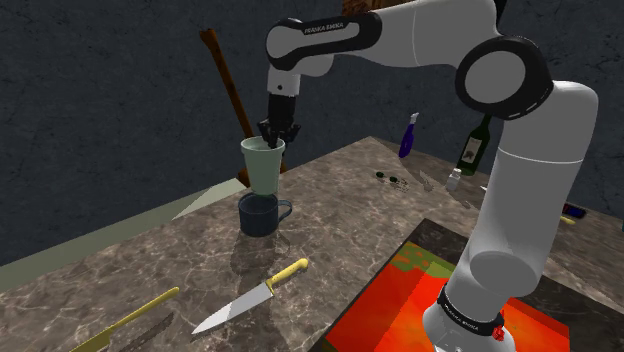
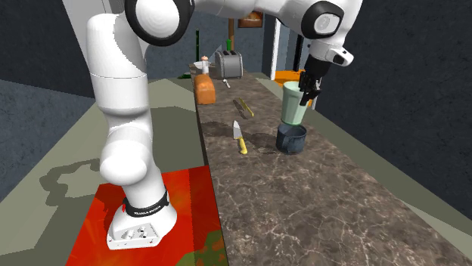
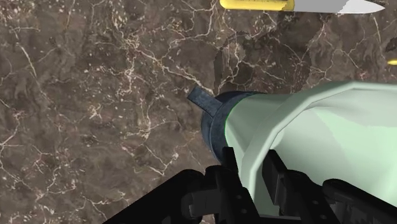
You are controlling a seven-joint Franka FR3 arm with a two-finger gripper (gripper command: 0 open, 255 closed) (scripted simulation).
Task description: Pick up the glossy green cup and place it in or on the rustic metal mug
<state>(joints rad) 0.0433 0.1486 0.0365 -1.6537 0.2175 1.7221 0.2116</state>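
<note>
From the shoulder view, the gripper point(image 1: 277, 133) hung straight down over the marble counter point(image 1: 180, 260), its jaws closed on the rim of the pale green cup point(image 1: 263, 168). The cup stood upright right above the dark blue mug point(image 1: 262, 215), its base at the mug's mouth; I could not tell whether the two touched. The mug's handle pointed toward that view's right. Nearer the camera lay a yellow-handled knife point(image 1: 250, 298), and further to that view's left a second knife point(image 1: 125, 320). Well off to that view's right stood a blue bottle point(image 1: 408, 135) and a green bottle point(image 1: 475, 145).

In the second exterior view, the gripper point(image 2: 307, 92) pinched the cup's point(image 2: 293, 104) rim on that view's right, and the cup sat squarely over the mug point(image 2: 291, 139). The yellow-handled knife point(image 2: 239, 137) lay near the mug on that view's left, with the second knife point(image 2: 243, 107) beyond it and a toaster point(image 2: 228, 64) at the counter's far end.

In the wrist view, one of the black fingers point(image 3: 224, 167) pressed the outside of the cup's point(image 3: 318, 121) wall and the other sat inside the rim, so the gripper point(image 3: 250, 167) clasped the wall between them. Past the cup's base showed the mug point(image 3: 214, 119), its handle sticking out to one side.
</note>
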